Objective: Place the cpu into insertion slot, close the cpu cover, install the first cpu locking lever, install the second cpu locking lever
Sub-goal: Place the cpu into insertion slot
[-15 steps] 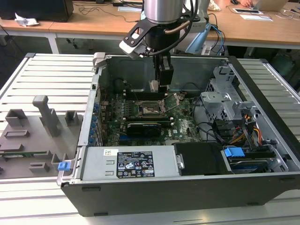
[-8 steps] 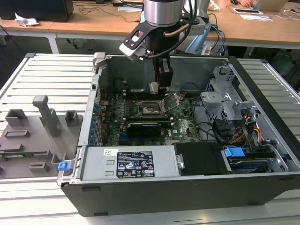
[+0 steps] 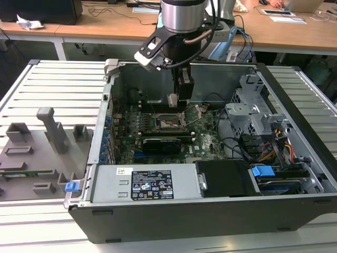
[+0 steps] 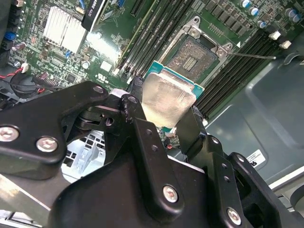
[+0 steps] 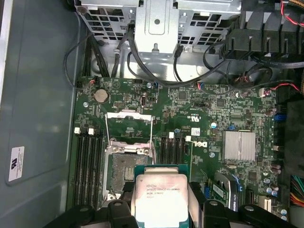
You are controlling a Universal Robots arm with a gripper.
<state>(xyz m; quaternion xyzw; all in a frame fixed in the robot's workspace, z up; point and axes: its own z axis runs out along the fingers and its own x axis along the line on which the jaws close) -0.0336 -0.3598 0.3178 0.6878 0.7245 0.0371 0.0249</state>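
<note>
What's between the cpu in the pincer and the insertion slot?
Nothing. In the second wrist view the stretch from the cpu, held in the pincer, to the insertion slot is bare.

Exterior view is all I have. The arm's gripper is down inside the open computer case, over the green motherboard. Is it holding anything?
Observer: Yes. In both wrist views the gripper is shut on the cpu, a small flat square chip with a silvery-grey metal top.
Operator: Is the socket free?
Observer: Yes. In the first wrist view the square black insertion slot is bare, with its dark pin field exposed and no chip seated in it.
</note>
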